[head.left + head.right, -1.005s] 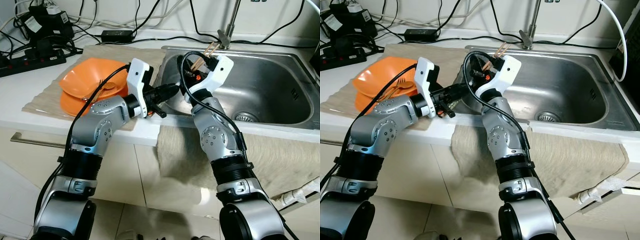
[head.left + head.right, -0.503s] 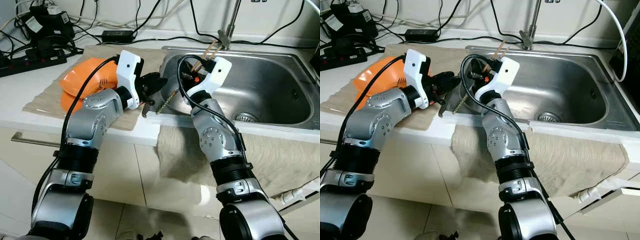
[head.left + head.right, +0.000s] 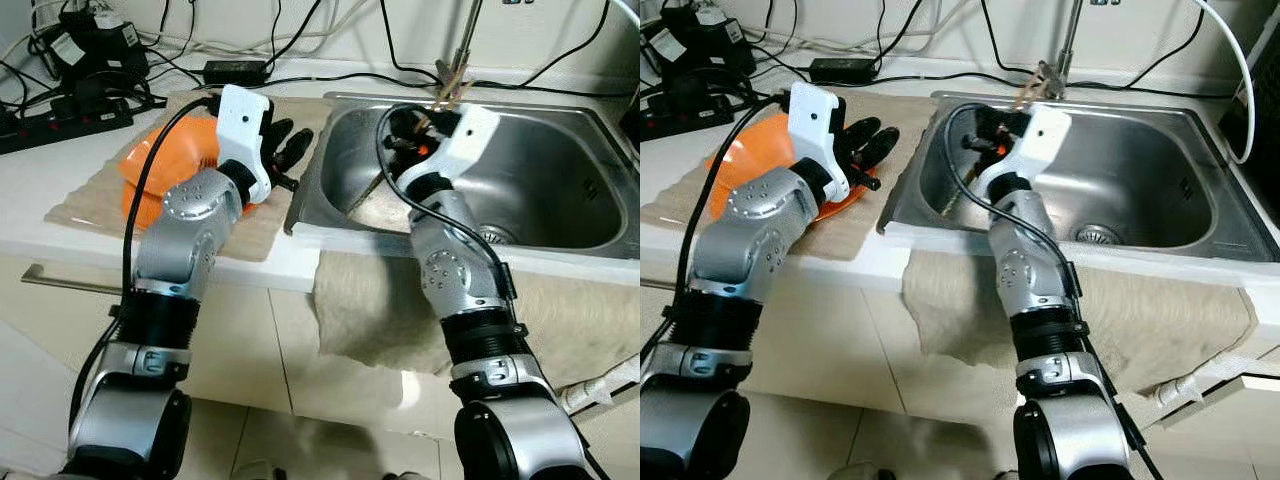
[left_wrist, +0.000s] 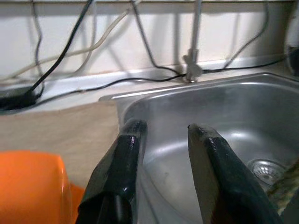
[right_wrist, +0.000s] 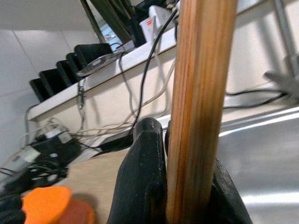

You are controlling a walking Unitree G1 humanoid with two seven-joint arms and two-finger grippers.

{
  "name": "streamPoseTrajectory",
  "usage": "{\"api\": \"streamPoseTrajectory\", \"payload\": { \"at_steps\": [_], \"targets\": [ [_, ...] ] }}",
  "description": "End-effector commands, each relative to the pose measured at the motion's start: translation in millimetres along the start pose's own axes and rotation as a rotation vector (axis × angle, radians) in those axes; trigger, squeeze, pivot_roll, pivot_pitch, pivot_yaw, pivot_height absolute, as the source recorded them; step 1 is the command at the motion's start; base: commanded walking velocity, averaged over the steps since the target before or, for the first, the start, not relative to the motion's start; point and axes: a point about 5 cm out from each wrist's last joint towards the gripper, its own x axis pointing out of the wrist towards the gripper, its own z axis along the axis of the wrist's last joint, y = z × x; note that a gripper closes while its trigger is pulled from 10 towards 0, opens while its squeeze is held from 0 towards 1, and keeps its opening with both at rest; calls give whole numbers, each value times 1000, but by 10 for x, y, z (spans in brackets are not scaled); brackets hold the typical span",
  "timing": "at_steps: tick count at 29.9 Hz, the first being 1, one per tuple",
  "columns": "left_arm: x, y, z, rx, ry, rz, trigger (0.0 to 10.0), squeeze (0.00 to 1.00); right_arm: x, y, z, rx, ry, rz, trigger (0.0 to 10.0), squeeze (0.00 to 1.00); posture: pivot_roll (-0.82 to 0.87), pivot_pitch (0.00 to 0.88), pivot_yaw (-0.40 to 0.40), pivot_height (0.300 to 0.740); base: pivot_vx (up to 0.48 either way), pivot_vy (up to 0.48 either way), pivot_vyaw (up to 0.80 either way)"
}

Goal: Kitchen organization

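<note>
- A beige cloth (image 3: 380, 310) was seen draped over the front edge of the white counter (image 3: 60, 215), hanging down before the cabinet, nearest to the camera.
- The right gripper (image 5: 180, 186) was held over the left part of the steel sink (image 3: 560, 200); its two black fingers (image 5: 142, 177) were closed tightly on a pair of wooden chopsticks (image 5: 198, 102), which were gripped between the pads and stood up past the fingertips.
- In the head views the upper ends of the chopsticks (image 3: 445, 92) were seen poking out beyond the white wrist housing towards the base of the tap (image 3: 460, 60), while a lower end was seen slanting down inside the basin.
- The left gripper (image 4: 163, 135) was held above the beige mat (image 3: 270, 225) just left of the sink's rim; its fingers (image 4: 124, 158) were parted by a narrow gap and nothing was held between them.
- Just beside the left gripper, on the mat, stacked orange bowls (image 3: 165, 165) were seen, partly hidden by the left arm.
- In the sink bottom, the drain (image 3: 492, 236) was seen to the right of the right arm.
- Farther back, black power strips (image 3: 60, 115) and a black adapter (image 3: 235, 70) were laid on the counter, with many cables run along the white wall.
</note>
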Motion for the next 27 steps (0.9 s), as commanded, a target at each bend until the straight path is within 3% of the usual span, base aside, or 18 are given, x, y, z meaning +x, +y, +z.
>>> {"api": "streamPoseTrajectory", "payload": {
  "at_steps": [1, 10, 19, 22, 24, 25, 27],
  "targets": [
    [-39, 70, 35, 9, -20, 70, 10000, 0, -17, -24, 44, -43, -31, -8, 0, 0, 36, 4, 52, 740, 0, 0, 0],
    [-84, 73, -63, -27, -11, 206, 10000, 0, -42, -250, 93, -152, -57, -74, 0, 0, 35, 6, 56, 740, 0, 0, 0],
    [-70, -72, -27, -46, -36, 174, 10000, 0, 24, -380, 155, -215, -75, -106, 0, 0, 36, 7, 59, 740, 0, 0, 0],
    [-64, -95, -16, -54, -42, 165, 10000, 0, 48, -423, 106, -228, -52, -121, 0, 0, 35, 6, 63, 740, 0, 0, 0],
    [-56, -135, 11, -59, -51, 144, 10000, 0, 105, -540, 19, -245, 13, -170, 235, 0, 42, 8, 66, 740, 0, 0, 0],
    [-56, -140, 17, -59, -52, 140, 10000, 0, 113, -575, 0, -252, 31, -187, 10000, 0, 45, 8, 67, 740, 0, 0, 0],
    [-63, -142, 26, -59, -53, 135, 10000, 0, 120, -689, -33, -222, 74, -251, 10000, 0, 55, 9, 68, 740, 0, 0, 0]
  ]
}}
